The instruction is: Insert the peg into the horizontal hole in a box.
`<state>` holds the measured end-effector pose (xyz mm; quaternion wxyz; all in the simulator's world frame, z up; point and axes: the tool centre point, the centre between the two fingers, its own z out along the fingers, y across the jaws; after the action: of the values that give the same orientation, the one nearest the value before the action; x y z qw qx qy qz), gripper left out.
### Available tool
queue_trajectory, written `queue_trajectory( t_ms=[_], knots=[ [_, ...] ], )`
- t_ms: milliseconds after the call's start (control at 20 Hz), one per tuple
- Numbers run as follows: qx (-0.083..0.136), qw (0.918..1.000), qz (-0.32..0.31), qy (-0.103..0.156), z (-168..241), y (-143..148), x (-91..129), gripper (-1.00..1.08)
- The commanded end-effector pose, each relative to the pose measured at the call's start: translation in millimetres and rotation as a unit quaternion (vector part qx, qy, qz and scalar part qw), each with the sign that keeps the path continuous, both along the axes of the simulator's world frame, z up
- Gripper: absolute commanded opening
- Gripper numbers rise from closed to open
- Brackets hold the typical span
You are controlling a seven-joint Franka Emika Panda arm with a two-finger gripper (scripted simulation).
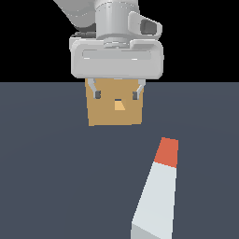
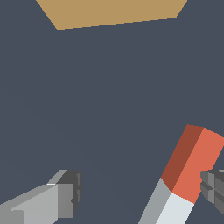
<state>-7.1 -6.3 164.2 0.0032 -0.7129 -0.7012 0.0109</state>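
The peg (image 1: pixel 158 191) lies flat on the dark floor in the exterior view's lower right, a pale grey-white bar with its orange-red end (image 1: pixel 168 151) pointing away toward the box. The tan box (image 1: pixel 115 107) stands behind it, with the hole (image 1: pixel 119 106) in the centre of its face. My gripper (image 1: pixel 116 94) hangs open and empty, above the floor, in front of the box in this view. In the wrist view the peg's orange-red end (image 2: pixel 192 164) lies close to one of the fingers (image 2: pixel 214 188), the gripper (image 2: pixel 142 192) is open, and the box's edge (image 2: pixel 111 13) shows.
The dark grey floor (image 1: pixel 46 163) spreads around the box and peg. The background beyond it is black.
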Motion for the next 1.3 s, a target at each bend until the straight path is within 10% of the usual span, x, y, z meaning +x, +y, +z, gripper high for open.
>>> queue_trajectory(
  t_ms=[0, 1250],
  knots=[
    [0.000, 1.0000, 0.000, 0.000, 0.0, 0.0, 0.0, 1.00],
    [0.002, 0.9820, -0.189, -0.010, -79.7, -121.9, 65.7, 1.00]
  ],
)
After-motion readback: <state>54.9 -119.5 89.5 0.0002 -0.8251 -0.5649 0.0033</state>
